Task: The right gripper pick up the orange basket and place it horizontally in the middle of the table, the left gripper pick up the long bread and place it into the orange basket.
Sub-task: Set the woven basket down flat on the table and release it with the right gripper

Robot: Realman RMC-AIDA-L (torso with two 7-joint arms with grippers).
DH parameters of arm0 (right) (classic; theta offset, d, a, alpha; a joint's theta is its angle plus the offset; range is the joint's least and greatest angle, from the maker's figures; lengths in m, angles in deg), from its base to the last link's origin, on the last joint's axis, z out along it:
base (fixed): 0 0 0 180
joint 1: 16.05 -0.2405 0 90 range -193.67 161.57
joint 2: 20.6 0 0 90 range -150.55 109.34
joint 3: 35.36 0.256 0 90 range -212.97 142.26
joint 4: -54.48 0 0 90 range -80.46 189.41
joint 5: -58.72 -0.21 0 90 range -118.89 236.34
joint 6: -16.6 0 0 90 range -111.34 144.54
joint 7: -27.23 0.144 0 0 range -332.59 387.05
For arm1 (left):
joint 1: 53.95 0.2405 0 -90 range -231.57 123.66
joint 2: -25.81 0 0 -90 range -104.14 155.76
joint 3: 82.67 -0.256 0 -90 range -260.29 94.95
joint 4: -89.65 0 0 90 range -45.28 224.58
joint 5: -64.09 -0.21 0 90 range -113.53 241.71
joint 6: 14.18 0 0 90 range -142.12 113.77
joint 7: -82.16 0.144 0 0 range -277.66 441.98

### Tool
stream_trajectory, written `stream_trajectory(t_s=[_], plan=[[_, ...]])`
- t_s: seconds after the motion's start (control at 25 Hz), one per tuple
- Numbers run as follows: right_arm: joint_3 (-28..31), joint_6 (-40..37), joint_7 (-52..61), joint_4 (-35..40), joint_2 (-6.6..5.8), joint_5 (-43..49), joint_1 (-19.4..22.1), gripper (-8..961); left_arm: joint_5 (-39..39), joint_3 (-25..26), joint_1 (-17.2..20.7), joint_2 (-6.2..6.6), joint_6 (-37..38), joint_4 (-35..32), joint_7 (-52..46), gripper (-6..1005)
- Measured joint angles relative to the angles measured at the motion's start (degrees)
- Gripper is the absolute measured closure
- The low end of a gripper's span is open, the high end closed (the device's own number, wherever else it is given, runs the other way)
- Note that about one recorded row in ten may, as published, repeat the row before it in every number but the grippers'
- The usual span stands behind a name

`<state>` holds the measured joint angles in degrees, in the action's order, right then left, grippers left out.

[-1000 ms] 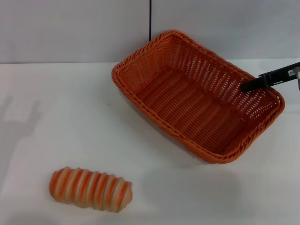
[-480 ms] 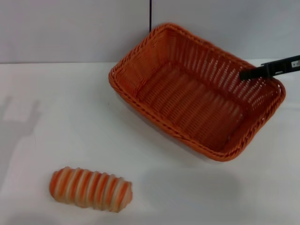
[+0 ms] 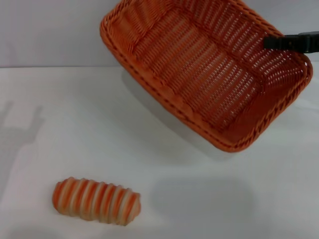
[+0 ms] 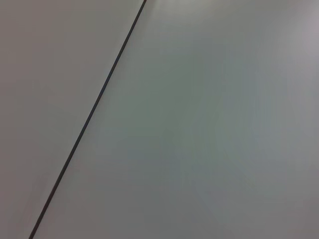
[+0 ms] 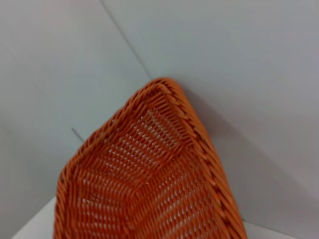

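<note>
The orange basket (image 3: 199, 64) hangs above the back right of the white table (image 3: 65, 124), tilted so its inside faces me. My right gripper (image 3: 291, 42) comes in from the right edge and is shut on the basket's right rim, with one black finger lying inside the wall. In the right wrist view the woven inside and braided rim of the basket (image 5: 149, 184) fill the lower part. The long bread (image 3: 96, 201), striped orange and cream, lies on the table at the front left, far from the basket. My left gripper does not show in any view.
A grey wall with a thin dark vertical seam (image 4: 89, 114) stands behind the table. The basket's shadow falls on the tabletop beneath it. An arm's faint shadow lies at the table's left edge.
The right gripper has lifted the basket off the table, up and slightly to the left, tilting its opening more toward me. The bread has not moved.
</note>
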<state>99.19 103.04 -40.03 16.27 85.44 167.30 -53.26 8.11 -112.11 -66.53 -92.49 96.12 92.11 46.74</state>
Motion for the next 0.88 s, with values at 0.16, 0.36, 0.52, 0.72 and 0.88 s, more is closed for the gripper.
stream_trajectory(t_s=[0.16, 0.36, 0.52, 0.72, 0.88], plan=[[0.6, 4.0, -1.1, -0.4, -0.18, -0.3, 0.0, 788, 0.1, 0.0, -0.1, 0.06, 0.0, -0.1, 0.0, 201], [0.1, 10.7, -1.3, -3.3, -1.24, 0.3, 0.7, 787, 0.1, 0.0, -0.2, 0.08, 0.0, -0.1, 0.0, 201], [-0.1, 16.9, -1.7, -6.0, -2.92, 3.8, 2.2, 787, 0.2, 0.0, 0.1, 0.09, -0.1, -0.1, 0.0, 202], [-0.6, 19.7, -4.4, -5.9, -3.41, 9.9, 2.9, 787, 0.2, 0.0, 0.2, 0.04, -0.2, 0.0, 0.2, 203], [-1.1, 20.5, -8.0, -3.8, -3.62, 14.0, 3.1, 787, 0.1, 0.0, -0.1, -0.02, -0.5, 0.2, 0.4, 203]])
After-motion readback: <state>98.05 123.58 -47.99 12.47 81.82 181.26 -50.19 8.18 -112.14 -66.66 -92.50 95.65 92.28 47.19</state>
